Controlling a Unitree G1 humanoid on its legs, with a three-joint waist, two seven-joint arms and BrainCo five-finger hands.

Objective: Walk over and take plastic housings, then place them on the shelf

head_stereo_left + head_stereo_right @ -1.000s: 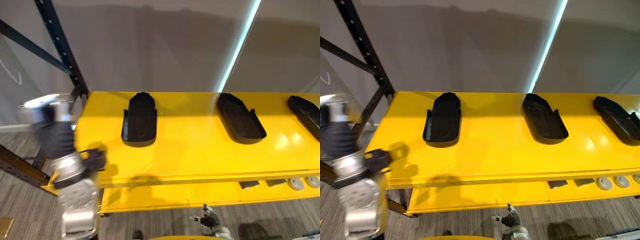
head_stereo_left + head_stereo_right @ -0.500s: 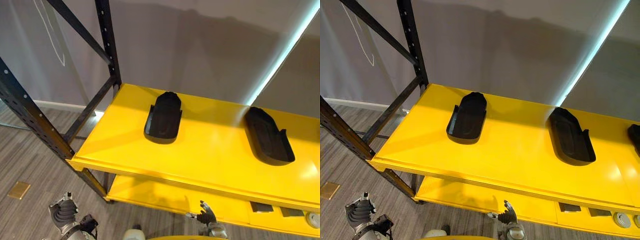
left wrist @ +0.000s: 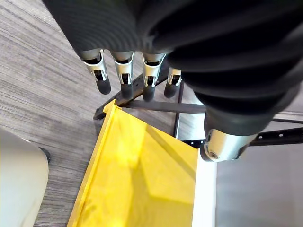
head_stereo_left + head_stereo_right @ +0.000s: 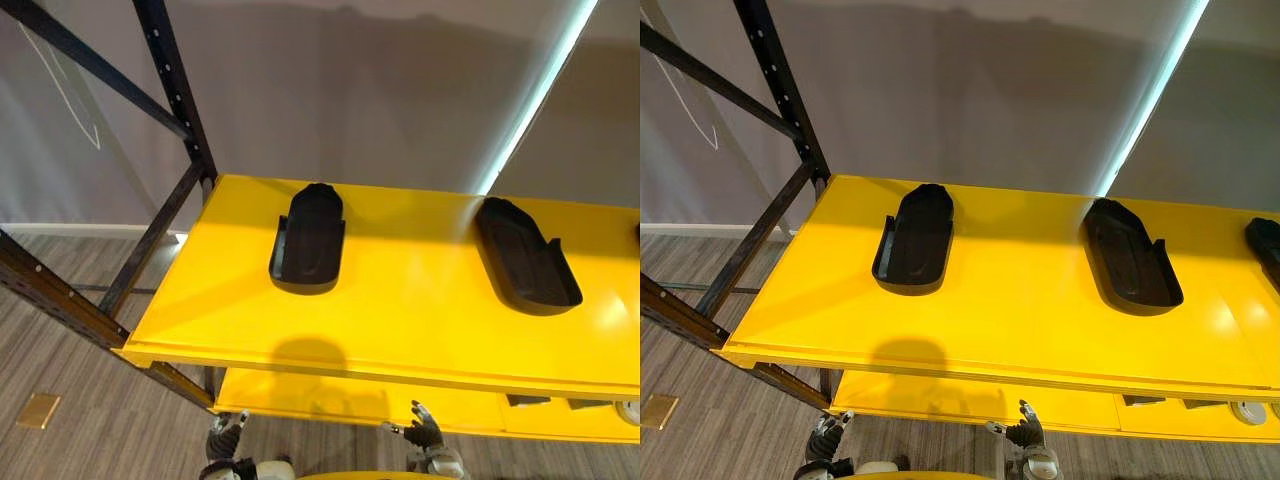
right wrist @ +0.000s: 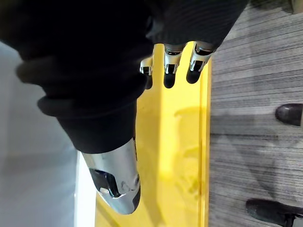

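While housings (image 4: 310,240) rest on shelf (image 4: 400,310), left hand (image 4: 223,438), right hand (image 4: 427,438) hang below.

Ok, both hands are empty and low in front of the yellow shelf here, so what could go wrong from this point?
1. The left hand and right hand hang open below the front edge of the yellow shelf; lifted straight up, either could strike that edge.
2. The left housing lies loose on top; a careless reach might shove it.
3. The black frame post stands at the shelf's left end; a wide left-arm swing may hit it.
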